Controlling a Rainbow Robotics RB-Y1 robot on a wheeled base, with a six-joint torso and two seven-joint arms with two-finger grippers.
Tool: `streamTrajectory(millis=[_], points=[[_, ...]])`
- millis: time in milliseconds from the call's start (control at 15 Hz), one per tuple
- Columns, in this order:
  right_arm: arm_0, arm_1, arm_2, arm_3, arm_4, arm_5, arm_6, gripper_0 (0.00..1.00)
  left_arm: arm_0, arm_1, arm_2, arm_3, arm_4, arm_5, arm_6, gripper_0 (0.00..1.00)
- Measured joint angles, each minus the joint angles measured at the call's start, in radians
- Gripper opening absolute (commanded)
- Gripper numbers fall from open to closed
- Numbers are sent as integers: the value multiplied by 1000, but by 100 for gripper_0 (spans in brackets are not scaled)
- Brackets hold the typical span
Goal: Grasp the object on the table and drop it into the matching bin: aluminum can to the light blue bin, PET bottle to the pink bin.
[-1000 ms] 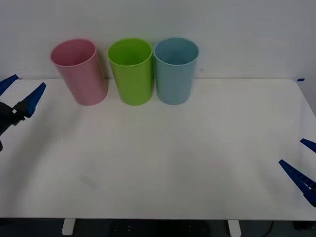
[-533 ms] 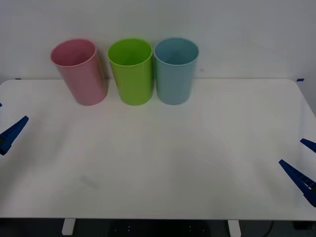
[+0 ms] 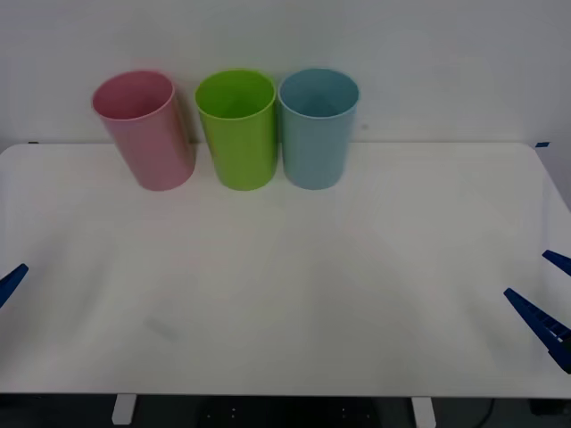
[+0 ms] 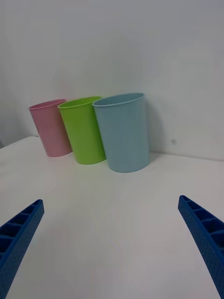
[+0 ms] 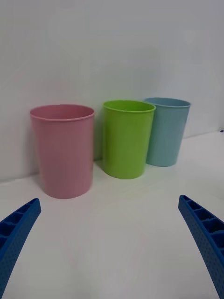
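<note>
Since the earlier frames, we see the left gripper (image 3: 7,287) drawn back from beside the pink bin to the near-left edge of the front view, where one blue fingertip shows; the right gripper (image 3: 546,308) has not shifted, and the three bins stand as before.

We list the elements from largest to smallest. The table (image 3: 294,294) is a white top with rounded corners, reaching from the wall toward the robot. At its far edge, against the wall, three tall cup-shaped bins stand upright in a row: the pink bin (image 3: 145,130) on the left, the lime green bin (image 3: 237,128) in the middle, and the light blue bin (image 3: 316,127) on the right. The green and blue bins stand very close; whether they touch we cannot tell. The pink bin stands slightly apart from the green.

In the left wrist view, the left gripper (image 5: 112,243) has its two blue ribbed fingers (image 5: 17,233) spread wide to the corners, with nothing between them; the pink bin (image 5: 63,150) is nearest. In the right wrist view, the right gripper (image 4: 112,243) is likewise spread wide and holds nothing, hanging over the near-right part of the table with the light blue bin (image 4: 123,131) nearest.

We see no PET bottle.
</note>
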Motion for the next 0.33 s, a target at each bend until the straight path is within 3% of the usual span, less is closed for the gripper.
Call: streamTrajectory(millis=[333], points=[[0,0,0,0,0,0,0,100,11,-1,-4,-2,7,-14,-4,100]])
